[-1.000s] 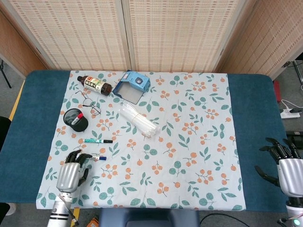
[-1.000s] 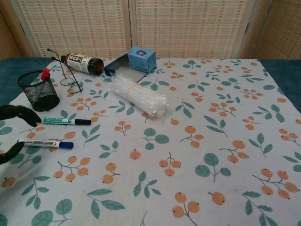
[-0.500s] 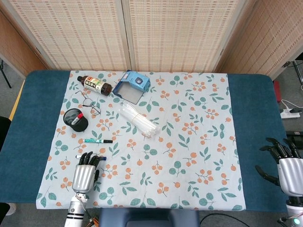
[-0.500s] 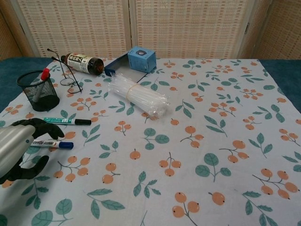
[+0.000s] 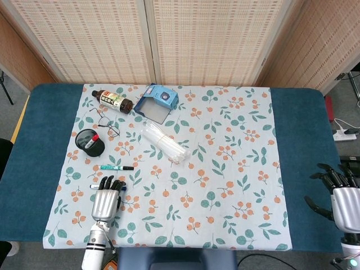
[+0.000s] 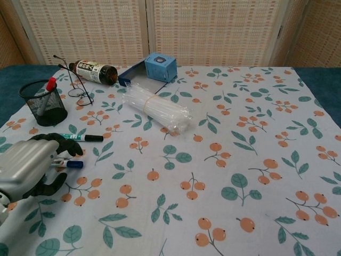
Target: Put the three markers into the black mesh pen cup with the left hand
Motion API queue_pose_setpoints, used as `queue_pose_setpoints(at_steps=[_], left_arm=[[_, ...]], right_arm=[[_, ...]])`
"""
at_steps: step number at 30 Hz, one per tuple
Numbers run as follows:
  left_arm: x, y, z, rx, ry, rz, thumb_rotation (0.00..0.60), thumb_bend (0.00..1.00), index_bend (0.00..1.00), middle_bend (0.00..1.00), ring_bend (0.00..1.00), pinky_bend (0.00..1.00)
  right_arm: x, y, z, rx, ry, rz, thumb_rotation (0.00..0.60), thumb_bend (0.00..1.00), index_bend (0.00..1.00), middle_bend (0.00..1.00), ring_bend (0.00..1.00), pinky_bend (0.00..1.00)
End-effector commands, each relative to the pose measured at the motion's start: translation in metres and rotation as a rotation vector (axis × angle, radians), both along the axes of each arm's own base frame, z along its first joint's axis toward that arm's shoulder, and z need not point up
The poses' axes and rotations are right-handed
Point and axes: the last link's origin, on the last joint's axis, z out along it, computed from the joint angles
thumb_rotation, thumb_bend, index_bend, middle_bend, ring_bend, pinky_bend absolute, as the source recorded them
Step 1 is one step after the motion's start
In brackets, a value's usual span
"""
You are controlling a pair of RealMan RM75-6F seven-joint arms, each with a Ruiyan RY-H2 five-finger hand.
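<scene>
A white tablecloth printed with green leaves and orange berries covers a teal table, under a blue box.

Head view overhead, chest view low, both sharing tablecloth.

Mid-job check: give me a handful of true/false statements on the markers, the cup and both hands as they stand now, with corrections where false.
1. A red-capped marker already stands in the black mesh pen cup. True.
2. The green marker is inside the cup. False: it lies on the cloth, apart from the cup.
3. The left hand is over the blue-capped marker. True; whether its fingers hold it cannot be told.
4. The right hand holds a marker. False: it is at the table's far right edge, fingers spread, holding nothing.
5. The bottle stands upright. False: it lies on its side.
</scene>
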Motion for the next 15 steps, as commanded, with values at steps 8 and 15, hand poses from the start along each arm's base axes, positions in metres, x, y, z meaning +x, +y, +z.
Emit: queue_pose_setpoints(at_steps=[8, 15], left_arm=[[-0.003, 0.008, -0.004, -0.010, 0.018, 0.025, 0.600, 0.43, 0.35, 0.31, 0.13, 0.14], [-0.004, 0.008, -0.013, -0.016, 0.032, 0.033, 0.600, 0.42, 0.36, 0.33, 0.14, 0.14]], right_arm=[[-0.001, 0.000, 0.000, -0.002, 0.000, -0.002, 0.600, 0.10, 0.40, 0.22, 0.32, 0.16], [-0.002, -0.001, 0.000, -0.005, 0.003, -0.005, 0.600, 0.10, 0.40, 0.22, 0.32, 0.16]])
